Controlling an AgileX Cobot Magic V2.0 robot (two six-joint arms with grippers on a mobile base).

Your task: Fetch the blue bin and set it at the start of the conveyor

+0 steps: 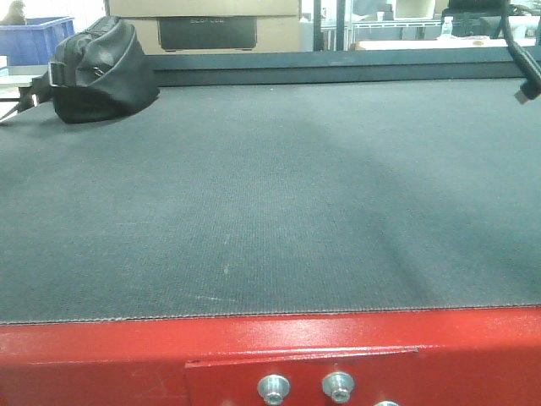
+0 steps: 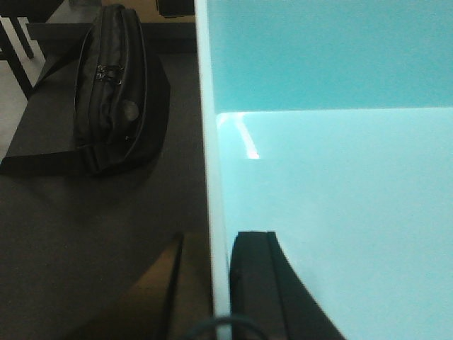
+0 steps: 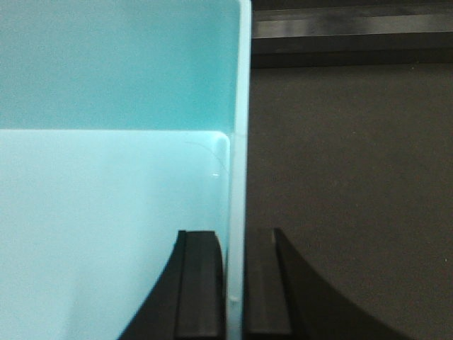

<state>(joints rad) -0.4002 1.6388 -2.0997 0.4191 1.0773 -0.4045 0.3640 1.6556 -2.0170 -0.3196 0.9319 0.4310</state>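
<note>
The blue bin (image 2: pixel 340 198) fills both wrist views as a pale turquoise tub with smooth walls; the front view does not show it. My left gripper (image 2: pixel 216 283) is shut on the bin's left wall, one finger inside and one outside. On the opposite wall (image 3: pixel 237 142), my right gripper (image 3: pixel 233 283) is shut the same way. Under the bin lies the dark grey belt (image 3: pixel 354 177). In the front view the conveyor start is that belt (image 1: pixel 270 194) ending at a red frame (image 1: pixel 101 364) with silver bolts (image 1: pixel 273 388).
A black bag (image 1: pixel 101 72) lies on the belt at the back left, just left of the bin (image 2: pixel 113 92). Behind it stand a dark blue crate (image 1: pixel 34 38) and a cardboard box (image 1: pixel 211 25). A black cable (image 1: pixel 526 72) hangs at the upper right.
</note>
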